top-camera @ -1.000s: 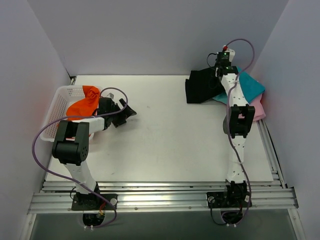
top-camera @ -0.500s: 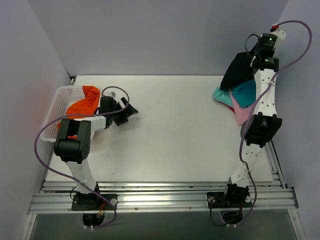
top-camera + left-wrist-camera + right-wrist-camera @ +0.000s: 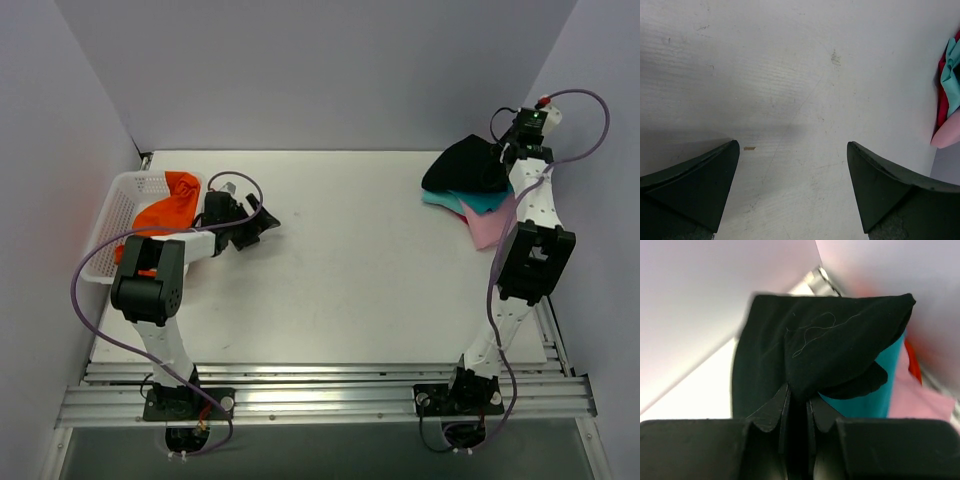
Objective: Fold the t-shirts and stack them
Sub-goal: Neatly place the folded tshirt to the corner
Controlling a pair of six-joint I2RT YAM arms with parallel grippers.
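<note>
The black t-shirt (image 3: pixel 465 170) hangs bunched at the far right, above the teal shirt (image 3: pixel 487 203) and the pink shirt (image 3: pixel 488 226). My right gripper (image 3: pixel 503 158) is shut on a fold of the black t-shirt (image 3: pixel 825 347); teal (image 3: pixel 867 402) and pink (image 3: pixel 920 407) cloth lie beneath it. The orange t-shirt (image 3: pixel 168 205) lies in the white mesh basket (image 3: pixel 115 205) at the left. My left gripper (image 3: pixel 262 224) is open and empty just right of the basket, low over the bare table (image 3: pixel 790 90). Its fingertips (image 3: pixel 715 175) are wide apart.
White walls close in the table on the left, back and right. A red edge of cloth (image 3: pixel 942 107) shows beside the teal and pink pile (image 3: pixel 951 85) in the left wrist view. A metal rail (image 3: pixel 320 385) runs along the near edge.
My right gripper has lifted the black shirt off the table at the far right, then lowered it a little over the teal and pink shirts. The left arm barely moved.
</note>
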